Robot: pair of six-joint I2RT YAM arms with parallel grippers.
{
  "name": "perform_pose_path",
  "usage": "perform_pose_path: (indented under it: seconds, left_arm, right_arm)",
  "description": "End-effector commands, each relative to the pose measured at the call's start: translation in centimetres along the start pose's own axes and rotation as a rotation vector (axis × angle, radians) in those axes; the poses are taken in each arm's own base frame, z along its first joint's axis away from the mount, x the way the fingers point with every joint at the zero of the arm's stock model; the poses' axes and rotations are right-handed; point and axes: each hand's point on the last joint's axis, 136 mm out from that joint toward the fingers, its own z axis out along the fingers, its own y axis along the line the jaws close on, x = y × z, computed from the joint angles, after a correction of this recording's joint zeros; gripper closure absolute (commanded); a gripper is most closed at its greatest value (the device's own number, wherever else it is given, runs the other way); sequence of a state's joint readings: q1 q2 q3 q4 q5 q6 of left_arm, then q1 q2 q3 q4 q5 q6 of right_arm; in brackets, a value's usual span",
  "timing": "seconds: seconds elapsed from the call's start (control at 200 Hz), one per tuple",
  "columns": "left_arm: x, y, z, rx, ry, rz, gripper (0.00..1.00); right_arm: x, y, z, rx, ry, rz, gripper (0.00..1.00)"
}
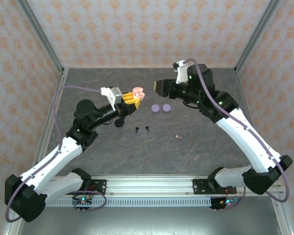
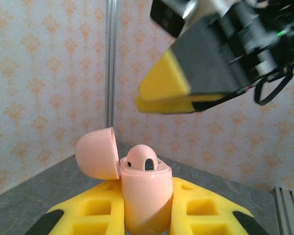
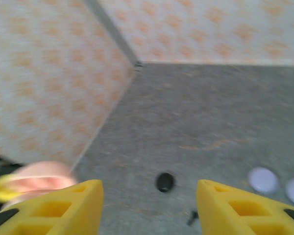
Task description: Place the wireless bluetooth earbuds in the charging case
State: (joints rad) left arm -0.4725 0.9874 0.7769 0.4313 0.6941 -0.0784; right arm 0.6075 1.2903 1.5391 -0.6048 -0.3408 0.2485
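My left gripper (image 1: 129,100) is shut on the pink charging case (image 1: 137,91), held upright between its yellow fingers (image 2: 98,210) with the lid open. One pink earbud (image 2: 143,159) sits in the case (image 2: 146,196). My right gripper (image 1: 158,87) hangs just right of the case, and its yellow fingers (image 2: 164,93) show above it. It is open (image 3: 148,196) with nothing between the fingers. On the table lie two black earbuds (image 1: 137,129) (image 1: 147,128) and a loose pink earbud (image 1: 177,136). One black earbud (image 3: 192,217) also shows in the blurred right wrist view.
Two lilac round cases (image 1: 155,108) (image 1: 165,108) lie mid-table under the right gripper, also seen in the right wrist view (image 3: 262,179). A black round case (image 1: 119,122) (image 3: 165,181) sits below the left gripper. Patterned walls enclose the table.
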Motion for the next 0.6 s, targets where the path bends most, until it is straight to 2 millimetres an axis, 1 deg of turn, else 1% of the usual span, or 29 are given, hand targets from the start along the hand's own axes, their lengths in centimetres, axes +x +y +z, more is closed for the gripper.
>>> perform_pose_path:
  seconds: [0.0,0.03,0.035,0.04,0.045,0.075,0.09,0.095,0.1,0.115,0.12,0.125,0.155,0.165,0.17,0.19,0.205,0.225,0.255,0.35,0.455,0.596]
  left_arm:
    - [-1.3,-0.4,-0.5,-0.003,-0.038,0.036,1.00]
    - [-1.3,-0.4,-0.5,-0.004,-0.037,0.036,1.00]
    - [-1.3,-0.4,-0.5,-0.004,-0.037,0.036,1.00]
    - [-1.3,-0.4,-0.5,-0.003,-0.037,0.036,1.00]
    - [-1.3,-0.4,-0.5,-0.004,-0.038,0.037,1.00]
    - [-1.3,-0.4,-0.5,-0.003,-0.037,0.037,1.00]
    - [-1.3,-0.4,-0.5,-0.004,-0.037,0.036,1.00]
    - [-1.3,-0.5,-0.5,-0.003,-0.037,0.037,1.00]
    - [-1.3,-0.5,-0.5,-0.003,-0.037,0.037,1.00]
    - [-1.3,-0.4,-0.5,-0.003,-0.037,0.036,1.00]
    - [-1.3,-0.5,-0.5,-0.003,-0.038,0.038,1.00]
    - [-1.3,-0.4,-0.4,-0.004,-0.038,0.037,1.00]
    - [-1.3,-0.4,-0.4,-0.003,-0.037,0.036,1.00]
    - [-1.3,-0.4,-0.4,-0.003,-0.038,0.037,1.00]
    - [-1.3,-0.4,-0.4,-0.003,-0.036,0.036,1.00]
    - [-1.3,-0.5,-0.4,-0.003,-0.037,0.037,1.00]
    - [-1.4,-0.4,-0.4,-0.004,-0.039,0.037,1.00]
    - [-1.4,-0.4,-0.4,-0.005,-0.037,0.036,1.00]
    - [-1.4,-0.4,-0.4,-0.004,-0.038,0.037,1.00]
    - [-1.3,-0.4,-0.4,-0.006,-0.033,0.036,1.00]
    - [-1.3,-0.4,-0.4,-0.007,-0.028,0.036,1.00]
    - [-1.1,-0.3,-0.4,-0.009,-0.022,0.035,1.00]
  right_arm:
    - [6.5,-7.0,0.6,0.266,0.229,0.108,0.49]
    - [7.8,-8.3,0.8,0.314,0.270,0.109,0.49]
    - [8.3,-8.8,0.8,0.331,0.285,0.109,0.49]
    - [8.3,-8.8,0.8,0.331,0.285,0.109,0.49]
    - [8.9,-9.2,1.0,0.343,0.302,0.108,0.49]
    - [10.0,-10.1,1.1,0.377,0.337,0.104,0.50]
    - [11.0,-10.8,1.3,0.398,0.367,0.102,0.50]
    - [11.0,-10.8,1.3,0.398,0.367,0.102,0.50]
    - [11.5,-11.1,1.5,0.410,0.383,0.101,0.50]
    - [12.2,-11.6,1.6,0.424,0.405,0.100,0.50]
    - [12.2,-11.6,1.6,0.424,0.405,0.100,0.50]
    - [12.7,-11.9,1.7,0.433,0.419,0.098,0.51]
    - [13.8,-12.6,2.0,0.451,0.454,0.095,0.51]
    - [14.5,-13.0,2.2,0.463,0.475,0.095,0.51]
    - [14.5,-13.0,2.2,0.463,0.475,0.095,0.51]
    - [15.6,-13.6,2.5,0.479,0.508,0.094,0.52]
    - [16.0,-13.9,2.6,0.487,0.519,0.094,0.52]
    - [17.0,-14.5,2.9,0.502,0.550,0.090,0.54]
    - [18.1,-15.2,3.2,0.520,0.581,0.088,0.54]
    - [20.9,-17.1,4.2,0.569,0.660,0.072,0.56]
    - [23.4,-18.7,5.1,0.599,0.747,0.045,0.58]
    - [25.4,-19.7,6.4,0.601,0.803,0.039,0.58]
